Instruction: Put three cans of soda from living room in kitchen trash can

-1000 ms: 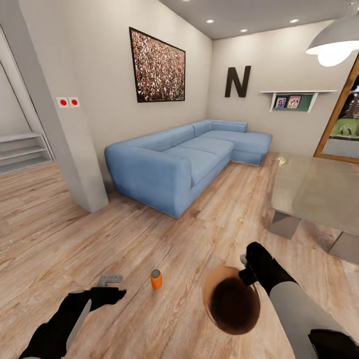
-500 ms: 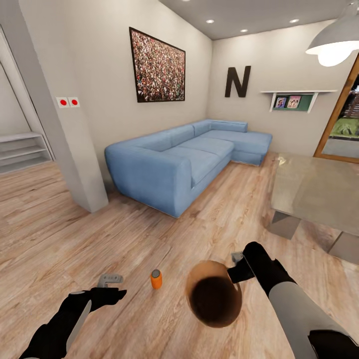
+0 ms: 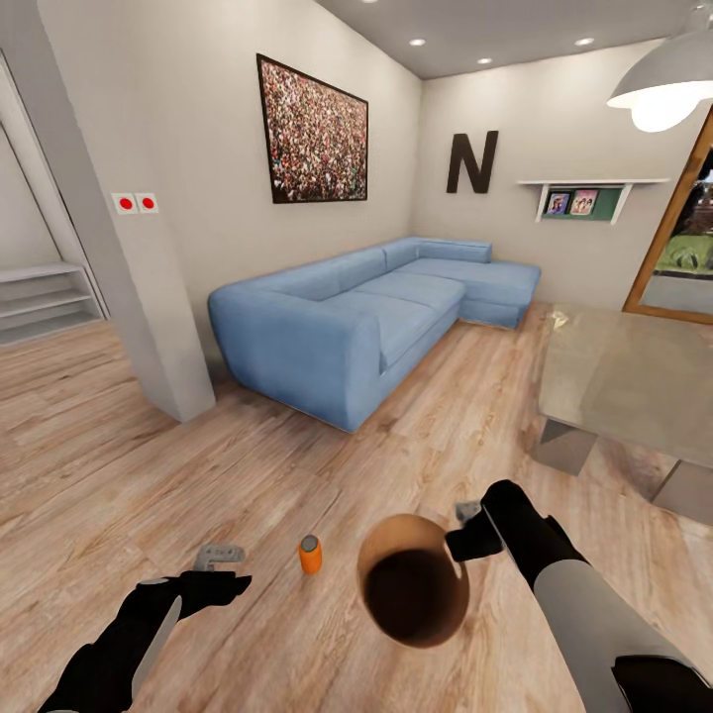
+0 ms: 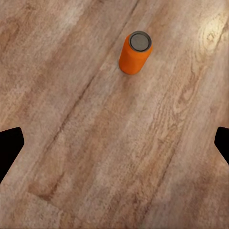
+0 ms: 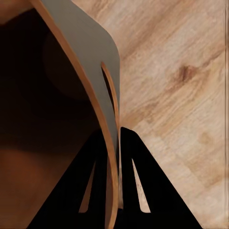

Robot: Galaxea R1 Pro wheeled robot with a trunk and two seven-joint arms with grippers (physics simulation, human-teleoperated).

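One orange can of soda (image 3: 311, 555) stands upright on the wood floor of the living room; its silver top also faces the left wrist camera (image 4: 135, 52). My left gripper (image 3: 220, 556) hovers to its left, open and holding nothing (image 4: 114, 143). My right gripper (image 3: 463, 531) is shut on the rim of the tash can (image 3: 411, 582), held off the floor just right of the can, its brown inside facing the head camera. In the right wrist view the fingers (image 5: 102, 157) pinch the bin's thin grey wall (image 5: 81, 52).
A blue corner sofa (image 3: 366, 317) runs along the far wall. A low grey table (image 3: 634, 381) stands at the right. A grey wall pillar (image 3: 129, 257) rises at the left, with shelves (image 3: 45, 297) beyond it.
My right arm has carried the bin leftward, closer to the orange can. The left arm and the can have stayed put.
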